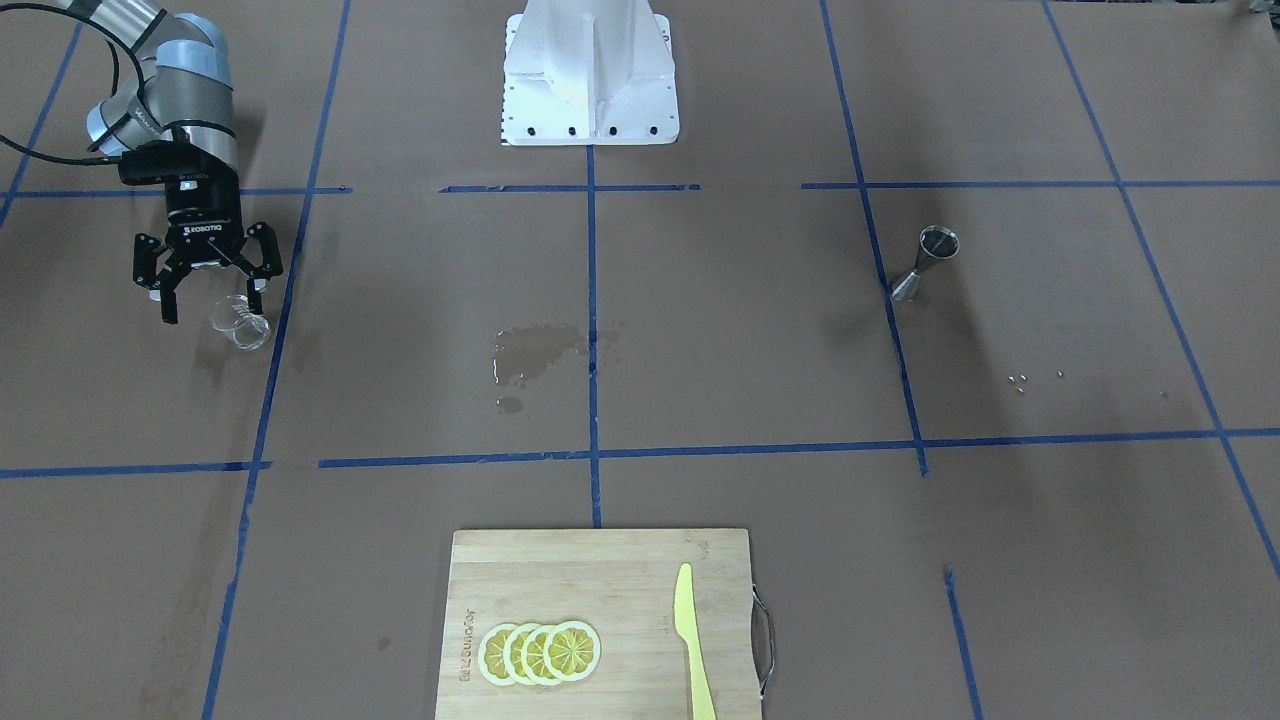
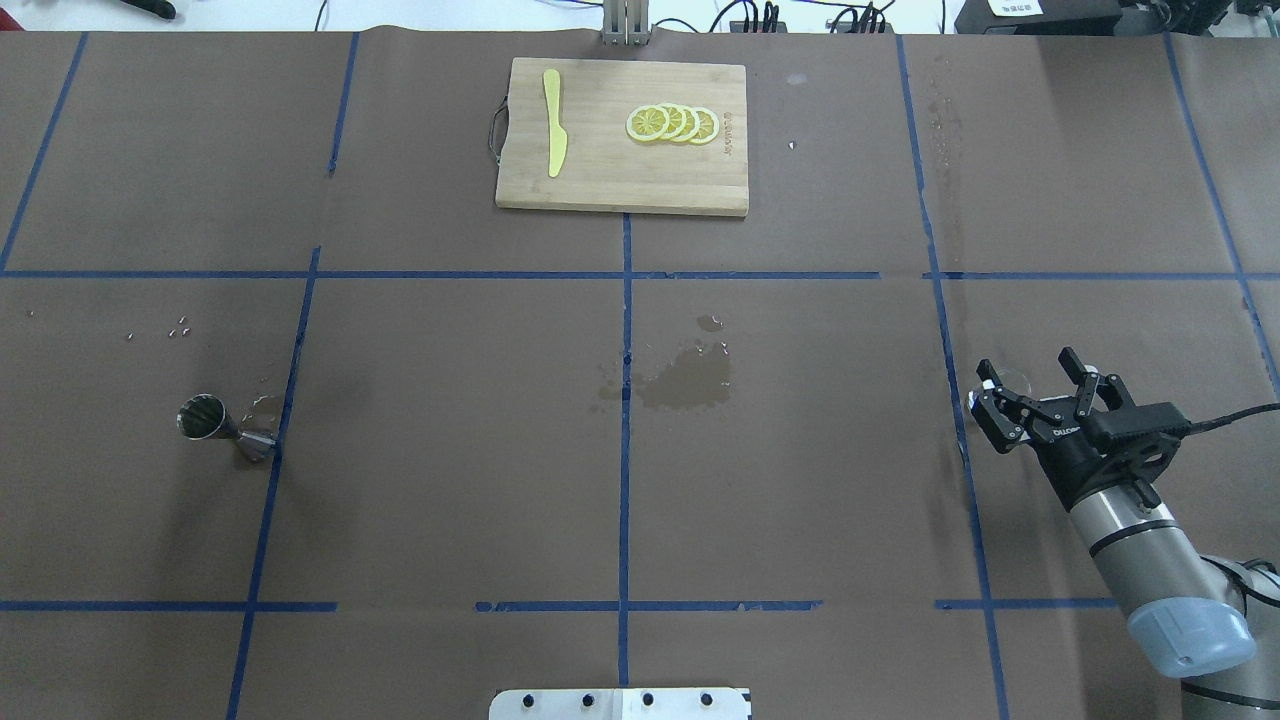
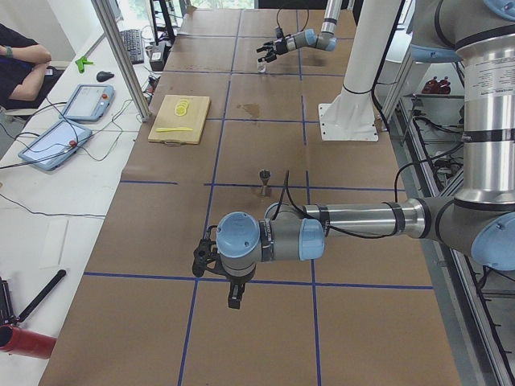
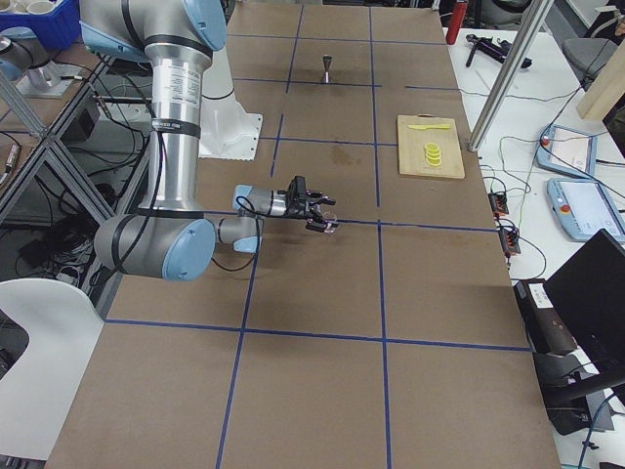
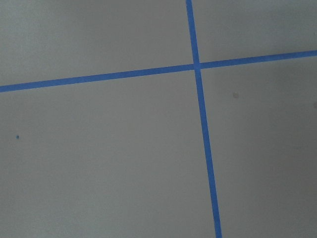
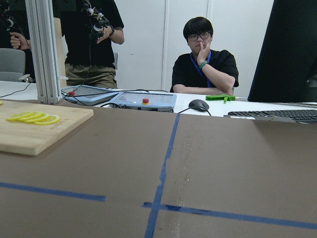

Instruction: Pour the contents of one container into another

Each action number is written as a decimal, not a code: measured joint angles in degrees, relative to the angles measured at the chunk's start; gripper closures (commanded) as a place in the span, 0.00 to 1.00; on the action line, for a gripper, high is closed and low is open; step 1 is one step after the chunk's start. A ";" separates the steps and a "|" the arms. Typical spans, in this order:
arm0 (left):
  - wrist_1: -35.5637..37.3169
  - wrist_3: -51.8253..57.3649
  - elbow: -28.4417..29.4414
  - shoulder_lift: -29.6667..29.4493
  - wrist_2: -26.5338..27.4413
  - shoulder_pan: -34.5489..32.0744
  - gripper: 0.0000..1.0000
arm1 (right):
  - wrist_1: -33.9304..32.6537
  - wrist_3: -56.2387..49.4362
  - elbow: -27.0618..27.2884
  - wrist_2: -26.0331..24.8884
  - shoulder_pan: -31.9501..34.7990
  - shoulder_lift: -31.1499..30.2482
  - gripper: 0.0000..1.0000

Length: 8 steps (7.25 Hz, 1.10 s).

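The clear glass tumbler stands on the brown paper at the table's right end, faint in the overhead view. My right gripper hangs open just over it, its fingers either side, and the glass sits close to one of them. I cannot tell if they touch. The steel hourglass jigger stands upright and alone on the far left side. My left gripper shows only in the exterior left view, low over the paper well short of the jigger; I cannot tell whether it is open or closed.
A wooden cutting board at the operators' edge carries lemon slices and a yellow knife. A wet patch marks the table's middle. Small bits lie near the jigger. The white robot base stands at the back. People sit beyond the table.
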 measured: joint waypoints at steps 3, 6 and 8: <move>-0.20 0.12 -0.13 -0.03 -0.08 0.00 0.00 | -5.29 -1.80 5.44 14.95 9.72 -1.13 0.00; -2.35 0.28 -0.07 0.08 -0.09 0.00 0.00 | -22.41 -2.34 12.71 38.76 23.29 -0.49 0.00; -4.13 0.40 0.10 0.39 -0.09 0.00 0.00 | -29.68 -10.71 13.82 66.76 39.63 -0.35 0.00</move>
